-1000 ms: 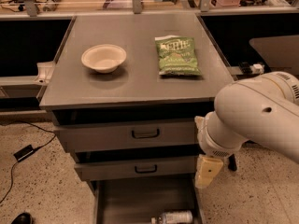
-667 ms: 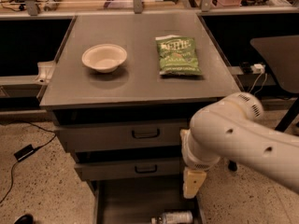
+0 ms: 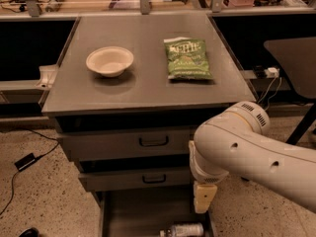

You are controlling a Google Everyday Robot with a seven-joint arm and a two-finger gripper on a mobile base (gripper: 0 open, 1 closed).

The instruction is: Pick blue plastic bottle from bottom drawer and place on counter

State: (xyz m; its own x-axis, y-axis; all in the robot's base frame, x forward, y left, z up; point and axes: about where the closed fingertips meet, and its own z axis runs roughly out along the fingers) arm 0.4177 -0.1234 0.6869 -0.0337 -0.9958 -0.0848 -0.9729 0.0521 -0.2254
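The blue plastic bottle [image 3: 181, 230] lies on its side at the front of the open bottom drawer [image 3: 133, 211], at the bottom edge of the camera view. My gripper [image 3: 203, 197] hangs from the white arm [image 3: 247, 152] over the drawer's right side, just above and right of the bottle, not touching it. The grey counter [image 3: 143, 83] holds a white bowl [image 3: 109, 60] and a green chip bag [image 3: 187, 58].
Two shut drawers with black loop handles [image 3: 154, 142] sit above the open one. A tan bench with metal posts [image 3: 143, 1] runs behind the cabinet. A dark chair [image 3: 294, 58] stands right. A cable and black adapter [image 3: 24, 161] lie on the floor left.
The arm has swung left and down across the cabinet's right front, bringing the gripper lower over the open drawer near the bottle.
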